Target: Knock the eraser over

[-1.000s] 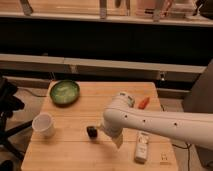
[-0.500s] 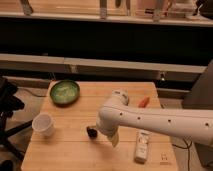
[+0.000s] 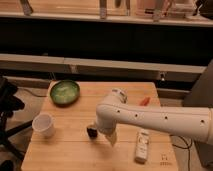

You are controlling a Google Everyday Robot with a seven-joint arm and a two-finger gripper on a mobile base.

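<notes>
The eraser [image 3: 91,131] is a small dark block standing on the wooden table [image 3: 65,152], left of the table's middle. My white arm reaches in from the right, and its end bends down right beside the eraser. The gripper [image 3: 111,139] points down at the tabletop just right of the eraser, close to it or touching it. It is open and holds nothing. A gripper fingertip hides a bit of the eraser's top edge.
A white cup [image 3: 43,125] stands at the left, and a green bowl [image 3: 65,92] at the back left. A flat white slab [image 3: 142,146] lies at the front right, an orange carrot-like piece [image 3: 145,101] behind the arm. A black chair [image 3: 7,102] is off the left edge.
The end of the arm has swung a little to the left, closing in on the eraser. The eraser stands where it was.
</notes>
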